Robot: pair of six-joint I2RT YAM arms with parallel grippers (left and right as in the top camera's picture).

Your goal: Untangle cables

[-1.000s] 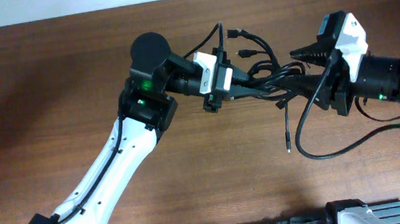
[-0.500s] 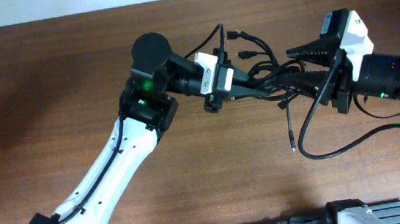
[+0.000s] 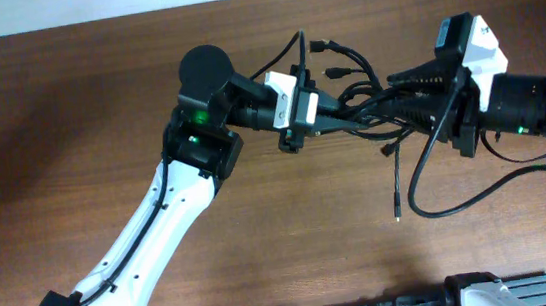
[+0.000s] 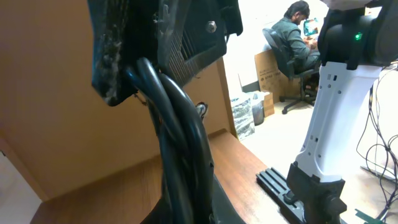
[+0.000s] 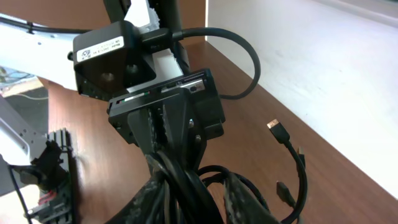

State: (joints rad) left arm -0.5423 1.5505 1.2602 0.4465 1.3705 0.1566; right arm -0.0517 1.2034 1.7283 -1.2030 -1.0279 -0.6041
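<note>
Up above the tabletop [image 3: 68, 112], the knotted cables [image 3: 360, 94] hang between both arms. Left jaws clamp the bundle tight. Right jaws sit narrowly around it; whether they grip it, I cannot tell.

You are working in an office-like robotics lab: beyond the wooden table [image 4: 245, 165], a person [image 4: 297, 25] sits in a swivel office chair [image 4: 280, 56] facing a screen [image 4: 310, 26], a cardboard box [image 4: 266, 70] stands on the floor nearby, and a white robot arm [image 4: 329, 118] rises at the table's edge.
</note>
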